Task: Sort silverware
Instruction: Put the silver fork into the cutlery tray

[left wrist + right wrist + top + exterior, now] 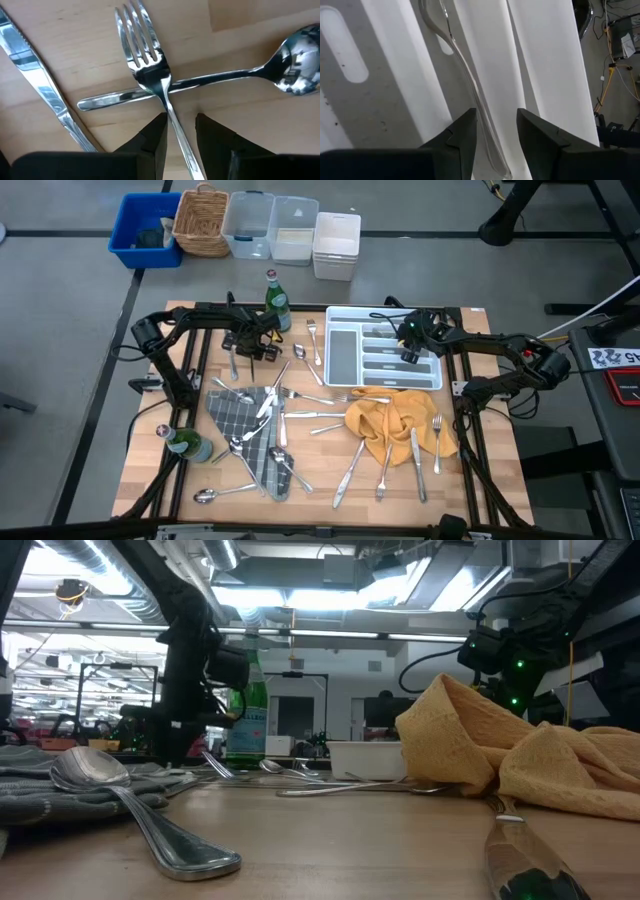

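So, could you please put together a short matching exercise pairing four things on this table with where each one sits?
Things:
1. white compartmented plastic tray
2. mustard yellow crumpled cloth
3. grey checked cloth
4. green glass bottle with a silver cap

Places:
A. left half of the table, under several spoons
B. far edge of the table, left of the tray
C. under the right end effector
D. right half, just in front of the tray

Pairs: 1-C, 2-D, 3-A, 4-B
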Controlling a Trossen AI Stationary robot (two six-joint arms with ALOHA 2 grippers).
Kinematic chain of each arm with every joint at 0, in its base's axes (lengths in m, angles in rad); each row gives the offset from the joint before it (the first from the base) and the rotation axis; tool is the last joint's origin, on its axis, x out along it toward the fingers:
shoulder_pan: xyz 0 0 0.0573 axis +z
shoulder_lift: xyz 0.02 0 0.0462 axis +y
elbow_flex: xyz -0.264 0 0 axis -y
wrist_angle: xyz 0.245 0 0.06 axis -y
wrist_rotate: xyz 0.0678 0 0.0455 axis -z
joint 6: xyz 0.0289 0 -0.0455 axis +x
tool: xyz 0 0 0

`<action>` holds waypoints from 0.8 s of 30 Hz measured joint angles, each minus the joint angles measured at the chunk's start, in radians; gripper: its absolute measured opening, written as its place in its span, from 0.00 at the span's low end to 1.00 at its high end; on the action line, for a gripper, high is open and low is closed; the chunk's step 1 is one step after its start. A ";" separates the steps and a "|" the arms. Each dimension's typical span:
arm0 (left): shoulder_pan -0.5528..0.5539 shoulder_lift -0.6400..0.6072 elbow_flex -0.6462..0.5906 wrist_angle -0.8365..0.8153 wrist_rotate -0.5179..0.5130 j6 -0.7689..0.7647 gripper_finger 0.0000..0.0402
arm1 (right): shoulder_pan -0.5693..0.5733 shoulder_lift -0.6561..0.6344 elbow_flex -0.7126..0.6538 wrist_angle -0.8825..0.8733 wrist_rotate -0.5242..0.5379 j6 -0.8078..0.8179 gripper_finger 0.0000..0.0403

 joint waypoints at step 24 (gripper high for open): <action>-0.007 0.043 0.004 0.016 -0.072 0.029 0.04 | 0.000 0.000 0.000 0.003 -0.026 0.000 0.35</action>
